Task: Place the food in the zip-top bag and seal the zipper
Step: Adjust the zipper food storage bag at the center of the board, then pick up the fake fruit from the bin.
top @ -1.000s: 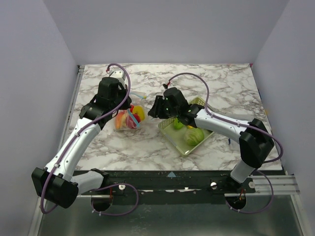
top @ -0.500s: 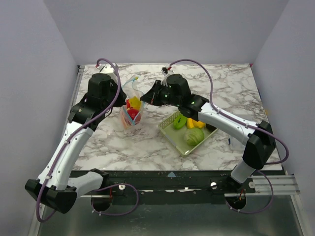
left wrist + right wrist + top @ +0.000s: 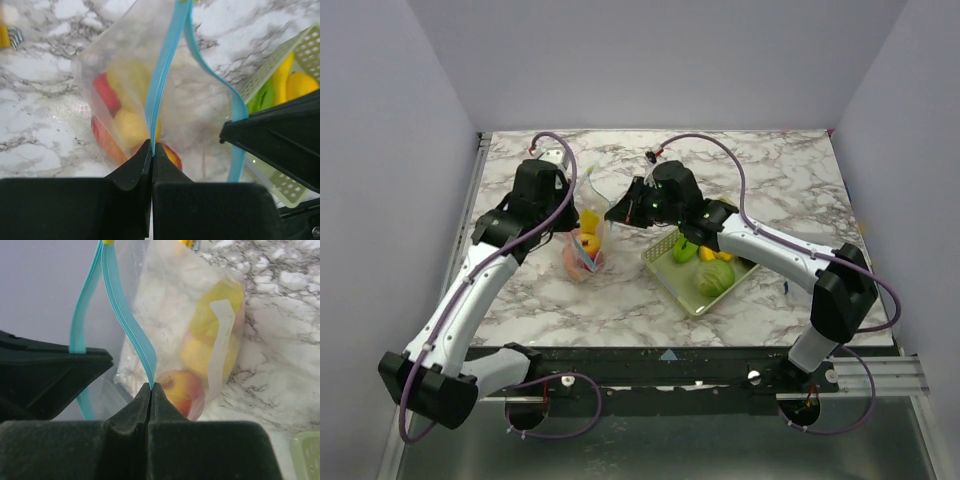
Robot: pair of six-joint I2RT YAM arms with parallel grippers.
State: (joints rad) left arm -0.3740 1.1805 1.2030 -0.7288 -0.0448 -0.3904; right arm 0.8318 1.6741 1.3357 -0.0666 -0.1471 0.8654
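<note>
Bag (image 3: pixel 585 250) held up by its zipper (image 3: pixel 162 75), just left of the basket (image 3: pixel 668 285)

Left gripper (image 3: pixel 152 147) and right gripper (image 3: pixel 151 387) are each clamped on one lip of the zipper. The bag hangs upright and the food (image 3: pixel 127 127) sinks to the bottom, probably freeing the strip for sealing, though a few pieces (image 3: pixel 713 277) sit in the basket.

I am pinching the zipper (image 3: pixel 165 70) between my fingers (image 3: pixel 132 172), which are pressing together. The zip-top bag (image 3: pixel 205 105) is stretching beyond their tips, holding red and yellow food (image 3: pixel 125 127). A mesh basket (image 3: pixel 302 47) is sitting to their right.
</note>
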